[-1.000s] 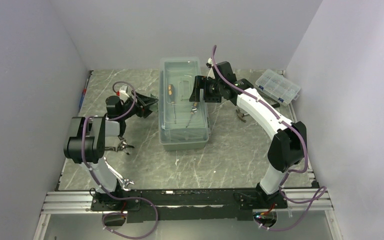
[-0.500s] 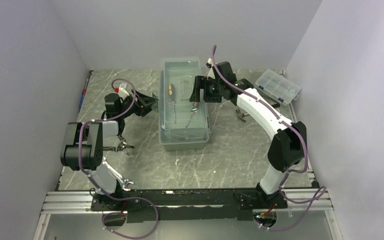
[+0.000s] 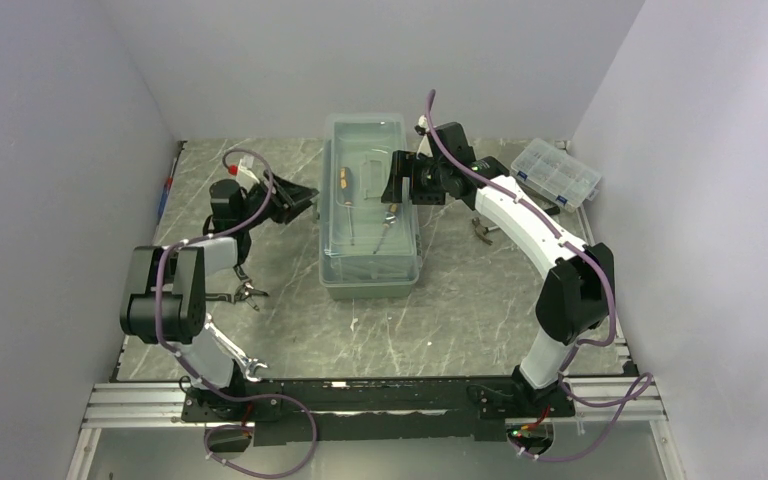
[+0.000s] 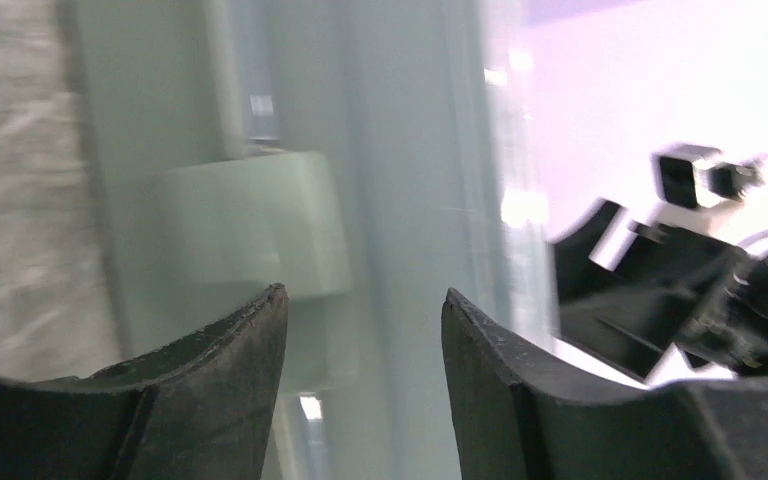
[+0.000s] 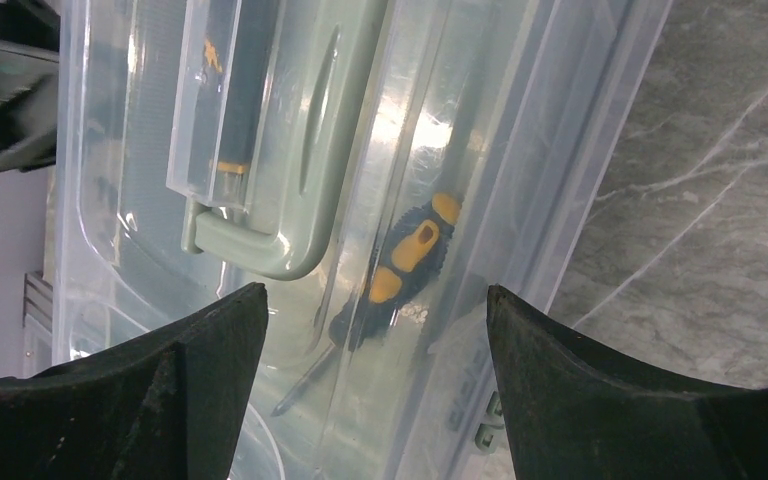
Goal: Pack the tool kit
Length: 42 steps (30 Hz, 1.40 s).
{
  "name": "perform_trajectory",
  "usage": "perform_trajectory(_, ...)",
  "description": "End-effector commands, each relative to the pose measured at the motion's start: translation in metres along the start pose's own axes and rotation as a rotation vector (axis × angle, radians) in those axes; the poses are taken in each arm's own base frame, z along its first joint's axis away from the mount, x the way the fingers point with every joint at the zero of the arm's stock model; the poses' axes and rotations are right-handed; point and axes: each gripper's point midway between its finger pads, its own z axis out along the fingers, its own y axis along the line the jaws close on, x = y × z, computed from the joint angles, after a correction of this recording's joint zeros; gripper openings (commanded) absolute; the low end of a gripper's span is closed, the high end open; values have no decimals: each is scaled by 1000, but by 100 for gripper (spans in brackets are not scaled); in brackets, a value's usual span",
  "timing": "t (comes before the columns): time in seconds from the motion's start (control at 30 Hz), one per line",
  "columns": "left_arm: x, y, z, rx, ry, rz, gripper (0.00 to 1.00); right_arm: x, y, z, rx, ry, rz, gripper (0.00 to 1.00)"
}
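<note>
The sage-green toolbox (image 3: 370, 268) sits mid-table between the two arms, its long side running away from the bases, with the translucent lid (image 5: 520, 120) down. One carry handle (image 5: 300, 130) lies flat in the lid. Two tools show through the plastic. There is a blue-and-orange screwdriver (image 5: 410, 255) toward the right side and a dark tool (image 5: 232, 100) with an orange band beneath the handle. Any lettering on them is too small to read.

The right gripper (image 5: 375, 295) hangs over the lid near its right edge, jaws spread wide with nothing between them. The left gripper (image 4: 360, 300) faces the box's left wall, just beside a green side latch (image 4: 250, 225). Its fingers stand apart, released, gripping nothing.

Out on the marble table (image 3: 460, 320) there are a pair of pliers and a hammer. The pliers (image 3: 240, 293) lie by the left arm and the hammer just right of the box. One wrench (image 3: 252, 366) lies near the left base, and one clear organizer box (image 3: 557, 173) sits in the far right corner.
</note>
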Motion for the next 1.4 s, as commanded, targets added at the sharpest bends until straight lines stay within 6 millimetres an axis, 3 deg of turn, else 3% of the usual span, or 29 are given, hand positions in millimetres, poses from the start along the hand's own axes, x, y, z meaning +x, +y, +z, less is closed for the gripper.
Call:
perform_trajectory(0.0,12,-91,-5,233,86,205,64,-8,26,-6,-87,-18,-37,80)
perform_trajectory(0.1,13,-90,-4,221,95,213,63,-8,26,-5,-87,-17,-37,80)
perform_trajectory(0.23,17,-78,3,230,122,161,50,-8,27,-4,-95,-16,-36,80)
perform_trajectory(0.37,19,-65,5,230,120,134,49,-9,26,-6,-88,-16,-40,80)
perform_trajectory(0.6,5,-85,-6,205,79,242,46,-8,25,-5,-83,-11,-43,80)
perform_trajectory(0.7,-1,-100,-16,173,63,317,39,-7,24,-3,-81,-6,-42,80)
perform_trajectory(0.8,-10,-103,-23,89,44,372,18,-8,23,-2,-79,-8,-40,80)
perform_trajectory(0.87,-17,-96,-28,14,28,398,2,-10,23,-4,-76,-16,-39,81)
perform_trajectory(0.9,-19,-86,-31,-52,27,389,0,-11,23,-5,-73,-20,-39,81)
perform_trajectory(1.13,-52,-21,-42,-491,12,380,0,-14,22,-11,-72,-38,-35,81)
perform_trajectory(1.37,-66,31,-33,-764,30,391,0,-14,20,-11,-65,-36,-33,81)
